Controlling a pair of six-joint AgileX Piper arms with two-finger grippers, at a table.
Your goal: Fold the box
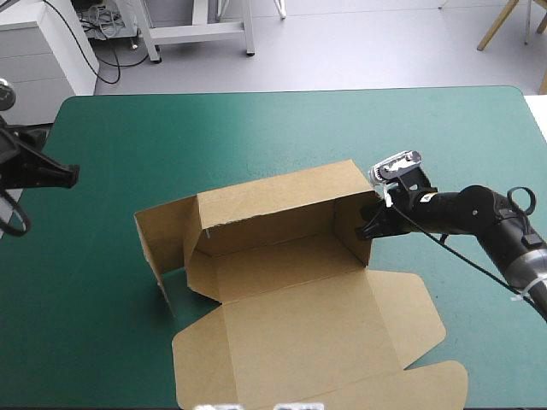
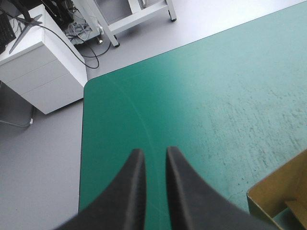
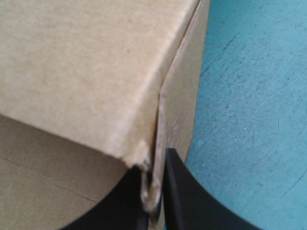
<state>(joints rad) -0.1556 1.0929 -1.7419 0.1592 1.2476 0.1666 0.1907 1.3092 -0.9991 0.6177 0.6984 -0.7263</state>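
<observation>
Right wrist view: right jaws clamped on the box (image 3: 86, 62), its end-wall edge between them; long axis runs ahead of them across the counter (image 1: 256, 137). Left jaws: still closing, empty, well apart; right arm nearer.

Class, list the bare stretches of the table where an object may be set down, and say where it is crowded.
Free: the teal-green cover between the box and the far edge; also the near-left corner. Crowded: middle to near edge, where the box's tray and flat lid spread, and its right wall, pinched by the right jaws.
</observation>
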